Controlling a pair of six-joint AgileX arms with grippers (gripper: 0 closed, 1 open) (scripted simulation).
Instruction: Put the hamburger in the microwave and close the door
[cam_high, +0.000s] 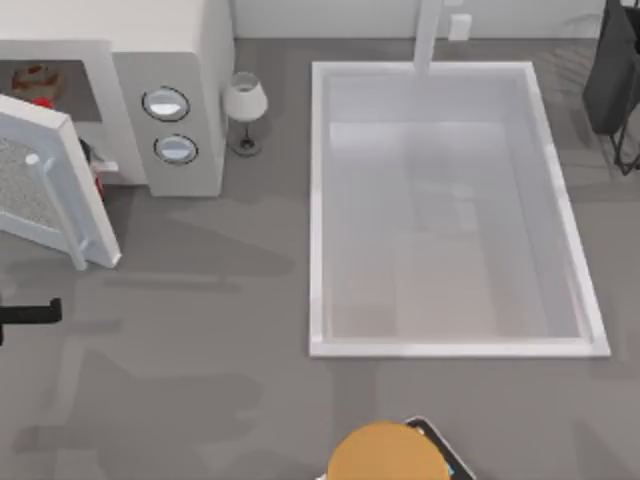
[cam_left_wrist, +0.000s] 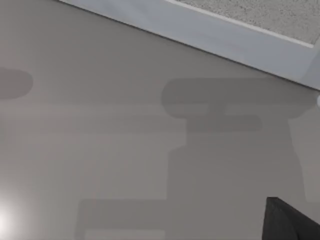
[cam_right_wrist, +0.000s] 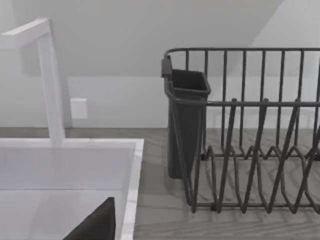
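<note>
The white microwave (cam_high: 180, 60) stands at the back left with two round dials (cam_high: 170, 125) on its panel. Its door (cam_high: 45, 190) hangs open, swung out toward the table's front, and its white frame (cam_left_wrist: 225, 37) also crosses the left wrist view. Inside the grey cavity lies the hamburger (cam_high: 35, 78), a small tan lump with a reddish spot. My left gripper (cam_high: 30, 313) is a dark shape at the left edge, in front of the door and apart from it. A dark part of my right gripper (cam_right_wrist: 95, 222) pokes into the right wrist view above the sink.
A large white sink (cam_high: 320, 200) with a faucet (cam_high: 430, 35) takes up the middle and right. A wine glass (cam_high: 243, 105) stands beside the microwave. A golden-brown dome (cam_high: 385, 455) sits at the front edge. A dark dish rack (cam_right_wrist: 240, 130) is at the back right.
</note>
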